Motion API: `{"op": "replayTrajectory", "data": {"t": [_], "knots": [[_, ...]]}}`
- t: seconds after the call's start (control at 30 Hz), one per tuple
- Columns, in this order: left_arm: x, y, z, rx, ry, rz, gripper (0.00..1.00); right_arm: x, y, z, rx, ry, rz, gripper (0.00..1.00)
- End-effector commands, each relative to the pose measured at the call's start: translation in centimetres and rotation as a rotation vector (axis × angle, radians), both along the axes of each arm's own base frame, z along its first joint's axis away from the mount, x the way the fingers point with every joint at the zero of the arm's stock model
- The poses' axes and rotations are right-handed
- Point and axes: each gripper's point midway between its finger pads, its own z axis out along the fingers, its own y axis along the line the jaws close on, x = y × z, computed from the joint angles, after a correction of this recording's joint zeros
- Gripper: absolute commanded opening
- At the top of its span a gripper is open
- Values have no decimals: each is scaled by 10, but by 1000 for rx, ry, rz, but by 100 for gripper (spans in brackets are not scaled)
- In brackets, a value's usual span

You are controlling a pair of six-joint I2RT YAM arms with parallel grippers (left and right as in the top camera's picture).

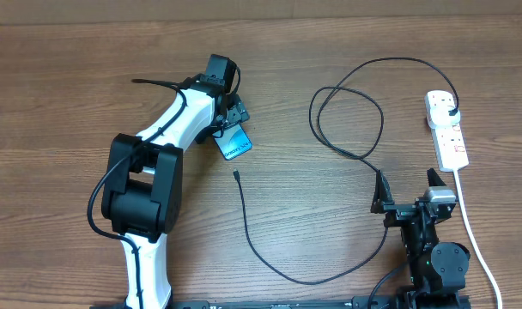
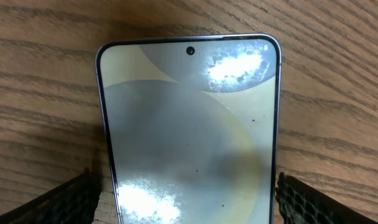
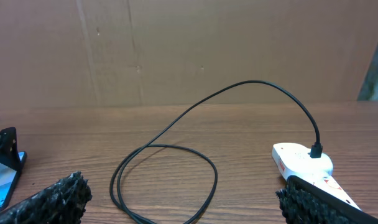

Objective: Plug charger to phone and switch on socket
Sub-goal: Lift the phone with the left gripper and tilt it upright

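The phone (image 1: 236, 142) lies on the wooden table, screen lit; it fills the left wrist view (image 2: 189, 124). My left gripper (image 1: 229, 127) is open and straddles the phone, one finger by each long edge (image 2: 186, 202), with a small gap on the left. The charger cable (image 1: 347, 129) loops across the table; its connector tip (image 1: 235, 175) lies loose just in front of the phone, and its black plug (image 1: 451, 110) sits in the white socket strip (image 1: 450, 142). My right gripper (image 1: 407, 196) is open and empty, well above the table (image 3: 183, 202), with the cable loop (image 3: 170, 168) ahead.
The strip's thick white cord (image 1: 472, 232) runs toward the front right edge, beside my right arm. The strip (image 3: 298, 160) lies just beyond my right gripper's right finger. A brown cardboard wall (image 3: 189, 50) stands at the table's far edge.
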Motion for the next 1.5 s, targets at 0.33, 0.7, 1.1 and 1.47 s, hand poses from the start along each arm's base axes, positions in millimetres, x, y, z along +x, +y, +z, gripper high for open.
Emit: {"op": "replayTrajectory", "data": {"t": [0.33,0.7,1.1,1.47], "knots": [[-56,2,-60,129,225,5,92,0,-2,-2,2,-2,-13,100],[-62,3,-59,113,263,25,94,0,-2,-2,2,-2,-13,100],[-79,0,-86,91,354,23,82,0,-2,-2,2,-2,-13,100],[-80,0,-85,94,358,23,72,0,-2,-2,2,-2,-13,100]]}}
